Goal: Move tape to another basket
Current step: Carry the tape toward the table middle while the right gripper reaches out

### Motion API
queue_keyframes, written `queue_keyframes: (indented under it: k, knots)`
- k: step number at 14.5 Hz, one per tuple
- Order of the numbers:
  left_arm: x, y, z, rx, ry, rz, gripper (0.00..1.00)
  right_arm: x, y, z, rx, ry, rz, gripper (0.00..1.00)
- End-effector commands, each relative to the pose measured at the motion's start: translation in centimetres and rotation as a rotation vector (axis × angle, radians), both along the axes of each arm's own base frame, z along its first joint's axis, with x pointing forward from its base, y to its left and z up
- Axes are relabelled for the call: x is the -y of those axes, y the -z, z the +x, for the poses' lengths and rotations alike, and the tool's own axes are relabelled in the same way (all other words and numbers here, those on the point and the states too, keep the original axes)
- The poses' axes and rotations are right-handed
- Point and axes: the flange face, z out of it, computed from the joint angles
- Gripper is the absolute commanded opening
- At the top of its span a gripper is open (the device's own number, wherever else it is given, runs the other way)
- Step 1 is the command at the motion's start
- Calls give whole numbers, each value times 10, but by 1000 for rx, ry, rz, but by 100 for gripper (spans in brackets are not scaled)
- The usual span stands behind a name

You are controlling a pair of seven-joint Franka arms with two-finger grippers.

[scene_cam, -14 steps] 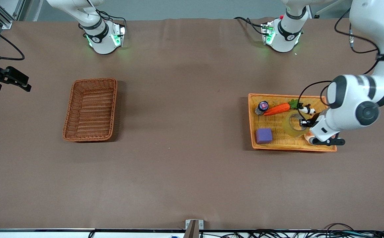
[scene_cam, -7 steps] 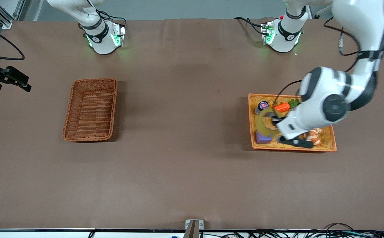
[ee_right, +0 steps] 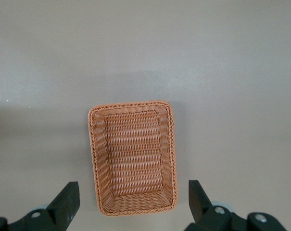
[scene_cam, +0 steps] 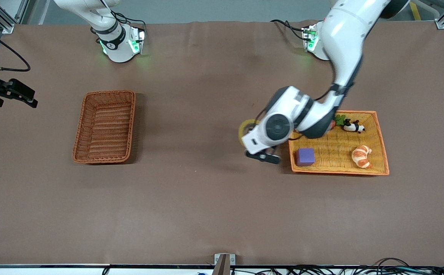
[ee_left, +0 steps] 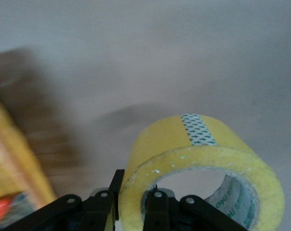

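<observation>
Reddish-brown wicker, the basket (scene_cam: 104, 126) lies toward the right arm's end of the bench (scene_cam: 191, 198), and I see it directly under my right end effector (ee_right: 133, 204), which waits high above it with the fingers spread wide and nothing between them. My left end effector (scene_cam: 249, 134) hangs over bare bench just beside the orange tray (scene_cam: 383, 145); its fingers (ee_left: 157, 211) are closed on the wall of the tape (ee_left: 203, 168), one inside the ring. A purple cube (scene_cam: 305, 156) and a croissant toy (scene_cam: 362, 156) lie in the tray.
</observation>
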Motion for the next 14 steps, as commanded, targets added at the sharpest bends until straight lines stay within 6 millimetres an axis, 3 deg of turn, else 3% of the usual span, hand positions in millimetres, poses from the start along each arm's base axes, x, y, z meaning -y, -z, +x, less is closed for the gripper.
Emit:
queue_keyframes:
  k: [1, 3, 5, 6, 9, 11, 12, 13, 14]
  knots:
    - [29, 12, -6, 3, 20, -9, 4, -6, 10, 9, -14, -15, 10, 100]
    - [62, 36, -20, 27, 43, -44, 7, -12, 12, 11, -11, -24, 9, 100]
    - [87, 60, -29, 28, 50, -60, 21, -18, 24, 21, -11, -32, 6, 100]
    - [104, 62, -33, 37, 59, -72, 23, -19, 29, 25, -5, -34, 4, 100]
    - [131, 58, -48, 53, 74, -86, 25, -25, 41, 36, 5, -39, 16, 100]
    - [148, 55, -60, 77, 70, -106, 33, -33, 54, 42, -12, -48, 26, 100]
    - [155, 51, -62, 95, 69, -127, 43, -41, 60, 44, -15, -60, 26, 100]
    - [162, 50, -67, 113, 75, -137, 76, -47, 67, 47, -26, -69, 24, 100]
    - [167, 53, -75, 121, 93, -129, 100, -52, 73, 50, -29, -76, 26, 100]
